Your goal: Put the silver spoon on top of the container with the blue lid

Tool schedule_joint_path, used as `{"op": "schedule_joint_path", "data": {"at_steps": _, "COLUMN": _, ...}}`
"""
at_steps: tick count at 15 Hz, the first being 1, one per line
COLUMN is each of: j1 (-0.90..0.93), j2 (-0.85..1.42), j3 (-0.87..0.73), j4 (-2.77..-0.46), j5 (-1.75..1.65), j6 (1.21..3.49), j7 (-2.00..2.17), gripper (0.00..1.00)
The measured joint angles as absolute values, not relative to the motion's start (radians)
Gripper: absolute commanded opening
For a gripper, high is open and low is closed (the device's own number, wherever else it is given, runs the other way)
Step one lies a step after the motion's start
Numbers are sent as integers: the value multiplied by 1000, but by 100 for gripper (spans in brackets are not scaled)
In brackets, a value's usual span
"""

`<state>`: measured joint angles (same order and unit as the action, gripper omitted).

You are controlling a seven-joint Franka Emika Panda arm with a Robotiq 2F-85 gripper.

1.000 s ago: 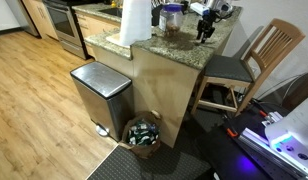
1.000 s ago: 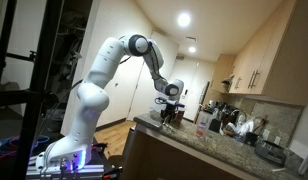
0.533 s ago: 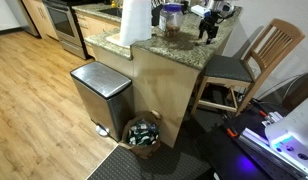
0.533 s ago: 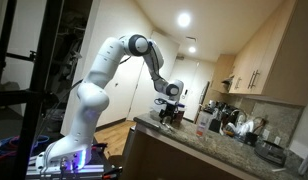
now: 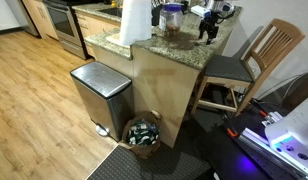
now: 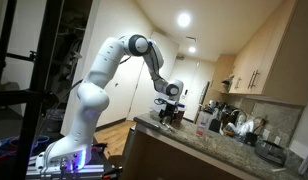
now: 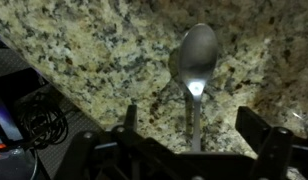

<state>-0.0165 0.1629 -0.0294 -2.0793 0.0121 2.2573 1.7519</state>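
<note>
The silver spoon (image 7: 197, 60) lies flat on the speckled granite counter (image 7: 84, 50) in the wrist view, bowl away from me and handle running back between my fingers. My gripper (image 7: 192, 112) is open, with a finger on each side of the handle and not closed on it. In both exterior views the gripper (image 5: 206, 30) (image 6: 170, 113) is down at the counter surface. The container with the blue lid (image 5: 172, 14) stands on the counter a short way from the gripper, next to the white paper towel roll (image 5: 135, 22).
A steel trash can (image 5: 100, 95) and a paper bag of bottles (image 5: 144, 133) stand on the floor below the counter. A wooden chair (image 5: 259, 55) is beside the counter end. Kitchen items (image 6: 234, 125) crowd the counter's far part. Cables (image 7: 34, 120) hang past the counter edge.
</note>
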Motion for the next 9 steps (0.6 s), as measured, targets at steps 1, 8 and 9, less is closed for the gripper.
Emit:
{"op": "schedule_joint_path", "data": {"at_steps": 1, "j1": -16, "j2": 163, "j3": -29, "j4": -2079, "j5": 12, "j6": 2256, "j7": 1752, "gripper": 100}}
{"op": "schedule_joint_path", "data": {"at_steps": 8, "j1": -16, "j2": 163, "j3": -30, "j4": -2079, "j5": 19, "j6": 2256, "j7": 1765, "gripper": 100}}
{"op": "schedule_joint_path", "data": {"at_steps": 9, "j1": -16, "j2": 164, "j3": -30, "j4": -2079, "j5": 23, "j6": 2281, "j7": 1769, "gripper": 100}}
